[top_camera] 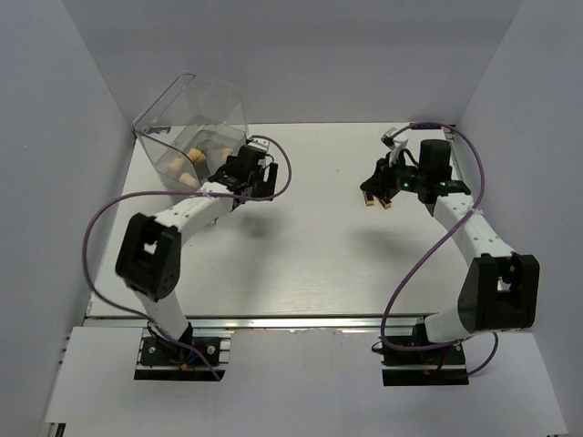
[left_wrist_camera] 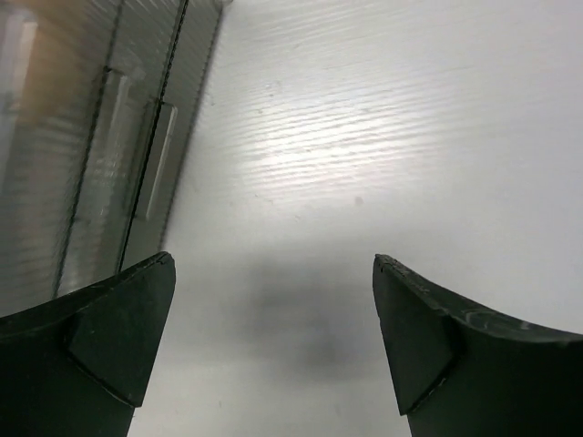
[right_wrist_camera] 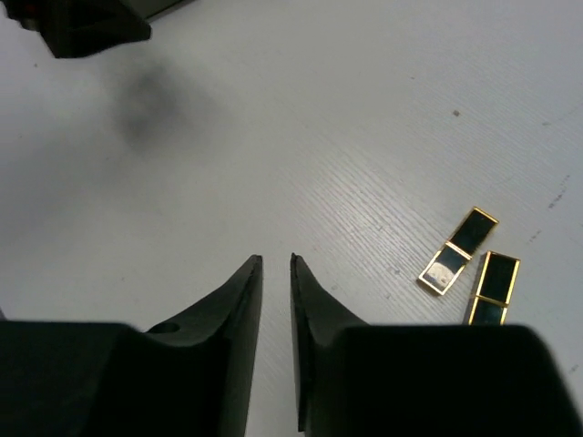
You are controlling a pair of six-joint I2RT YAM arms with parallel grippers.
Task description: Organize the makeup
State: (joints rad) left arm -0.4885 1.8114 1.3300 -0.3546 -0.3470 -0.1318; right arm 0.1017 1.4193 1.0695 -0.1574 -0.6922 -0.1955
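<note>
Two black-and-gold items lie side by side on the white table, just right of my right gripper [right_wrist_camera: 276, 264]. Its fingers are nearly together with nothing between them. In the top view the items [top_camera: 369, 198] sit just under the right gripper [top_camera: 378, 182]. Several tan sponges [top_camera: 195, 160] lie inside the tilted clear drawer box [top_camera: 196, 109] at the back left. My left gripper [top_camera: 255, 173] is just right of the box, wide open and empty over bare table [left_wrist_camera: 273, 273]. I cannot make out the palettes.
The box wall [left_wrist_camera: 91, 137] fills the left of the left wrist view. A dark part of the left arm [right_wrist_camera: 82, 23] shows at the top left of the right wrist view. White walls close in the table [top_camera: 301, 264] on three sides. Purple cables loop beside both arms.
</note>
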